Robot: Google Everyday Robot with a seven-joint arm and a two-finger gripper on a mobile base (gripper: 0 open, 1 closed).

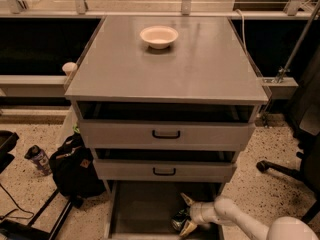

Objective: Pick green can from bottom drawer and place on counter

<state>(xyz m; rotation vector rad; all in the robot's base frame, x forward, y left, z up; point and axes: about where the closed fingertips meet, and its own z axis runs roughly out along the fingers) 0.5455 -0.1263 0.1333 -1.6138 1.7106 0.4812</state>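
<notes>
The green can [179,220] lies in the open bottom drawer [140,211], at its right front part. My gripper [186,215] reaches in from the lower right on a white arm, with one fingertip [186,199] behind the can and one in front, so the jaws straddle the can. The can is dark and shiny and partly hidden by the gripper. The counter [165,64] is the wide grey top of the cabinet, well above the gripper.
A white bowl [159,36] stands at the back middle of the counter. Two partly open drawers with black handles [166,134] overhang the bottom drawer. A black bag [75,166] and a dark bottle [38,159] are on the floor at left. A chair base [285,169] stands at right.
</notes>
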